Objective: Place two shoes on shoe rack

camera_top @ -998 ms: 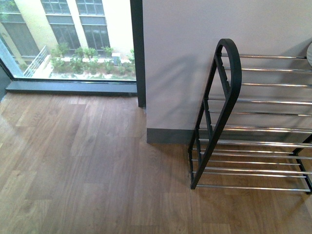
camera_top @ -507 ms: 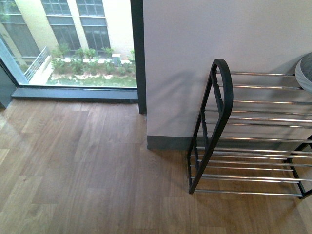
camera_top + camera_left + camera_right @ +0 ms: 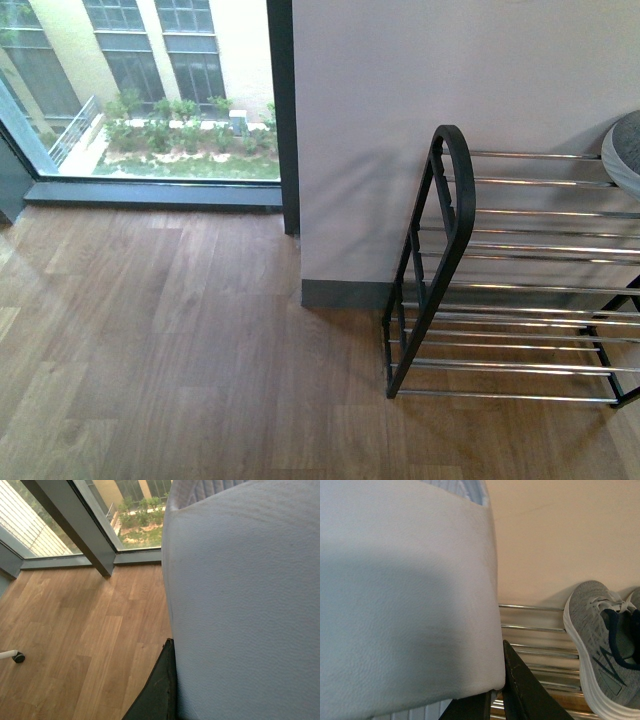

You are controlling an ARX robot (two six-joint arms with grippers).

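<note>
The shoe rack [image 3: 441, 262] stands against the wall at the right of the front view, with a black frame and chrome rods; neither arm shows there. In the left wrist view a light blue slipper [image 3: 245, 600] fills most of the picture. My left gripper [image 3: 172, 695] is shut on it, and one black finger [image 3: 159, 692] lies along its edge, above the wooden floor. In the right wrist view the other light blue slipper [image 3: 405, 595] is held in my right gripper [image 3: 495, 702], shut on it, still short of the shoe rack.
A grey sneaker [image 3: 602, 645] with a white sole lies on the rack's top rods, beyond the right slipper; its edge [image 3: 624, 150] shows at the right of the front view. A window [image 3: 140, 85] and a dark post [image 3: 282, 110] stand left of the wall. A small caster [image 3: 18, 656] rests on the floor.
The front view has shifted: the rack now sits lower and a little further left in the picture, and the grey sneaker's edge shows more. Since half a second ago my right gripper has moved sideways and risen a little.
</note>
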